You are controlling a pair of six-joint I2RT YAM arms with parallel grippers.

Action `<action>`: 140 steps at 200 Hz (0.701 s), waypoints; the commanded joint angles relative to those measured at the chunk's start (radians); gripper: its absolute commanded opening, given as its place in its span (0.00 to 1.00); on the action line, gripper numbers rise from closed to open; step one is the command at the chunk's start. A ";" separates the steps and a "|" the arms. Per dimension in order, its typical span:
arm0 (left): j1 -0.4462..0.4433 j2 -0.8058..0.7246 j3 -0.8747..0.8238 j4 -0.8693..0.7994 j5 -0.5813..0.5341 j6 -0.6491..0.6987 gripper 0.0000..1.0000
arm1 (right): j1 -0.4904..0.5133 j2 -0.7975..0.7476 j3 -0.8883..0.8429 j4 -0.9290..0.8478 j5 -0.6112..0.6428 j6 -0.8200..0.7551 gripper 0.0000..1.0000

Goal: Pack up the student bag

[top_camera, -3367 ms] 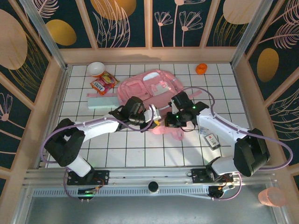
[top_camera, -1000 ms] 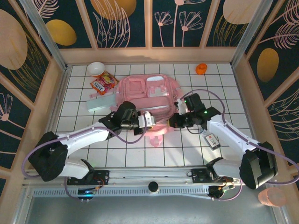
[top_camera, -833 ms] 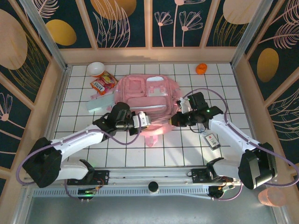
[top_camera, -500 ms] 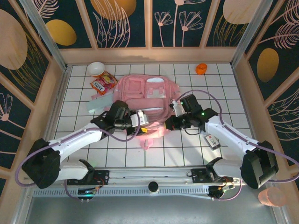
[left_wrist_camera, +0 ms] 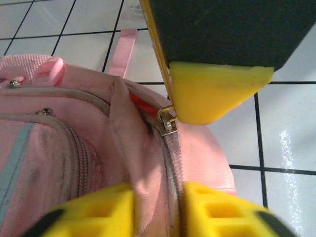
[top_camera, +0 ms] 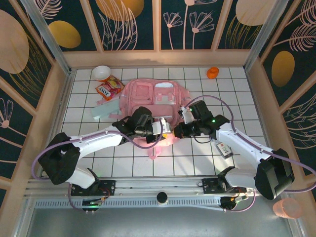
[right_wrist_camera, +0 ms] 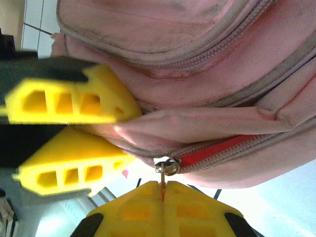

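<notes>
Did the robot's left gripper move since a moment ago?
Yes. The left gripper slid right, farther from the white bowl, toward the right gripper.

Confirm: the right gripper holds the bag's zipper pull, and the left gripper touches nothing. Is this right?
No. The left gripper pinches a fold of the student bag, as the right wrist view shows; the right gripper holds the zipper pull.

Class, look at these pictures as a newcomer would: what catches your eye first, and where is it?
A big pink bag lies in the middle of the white-tiled table. At its near edge both arms meet: the right gripper pinches the zipper pull, while the left gripper clamps a fold of fabric beside it.
</notes>
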 commanded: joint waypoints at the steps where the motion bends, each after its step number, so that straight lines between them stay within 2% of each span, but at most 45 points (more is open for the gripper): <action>1: 0.002 -0.029 -0.039 0.026 -0.062 -0.015 0.08 | -0.031 -0.024 0.031 -0.012 0.028 -0.004 0.00; 7: 0.002 -0.044 -0.048 0.036 -0.065 -0.016 0.03 | -0.034 -0.019 0.024 -0.033 0.049 -0.008 0.00; 12: 0.002 -0.063 -0.061 0.047 -0.072 -0.017 0.00 | -0.077 -0.016 0.015 -0.048 0.061 -0.009 0.00; 47: 0.006 -0.187 -0.128 0.075 -0.113 -0.018 0.00 | -0.261 -0.010 -0.038 -0.035 0.090 -0.015 0.00; 84: 0.010 -0.300 -0.142 0.069 -0.130 -0.024 0.00 | -0.365 0.070 -0.017 0.010 0.105 -0.040 0.00; 109: 0.009 -0.348 -0.119 0.047 -0.084 -0.017 0.00 | -0.405 0.149 0.009 0.089 0.090 -0.039 0.00; 140: 0.009 -0.367 -0.073 0.000 0.026 -0.001 0.00 | -0.440 0.270 0.045 0.207 0.085 -0.011 0.00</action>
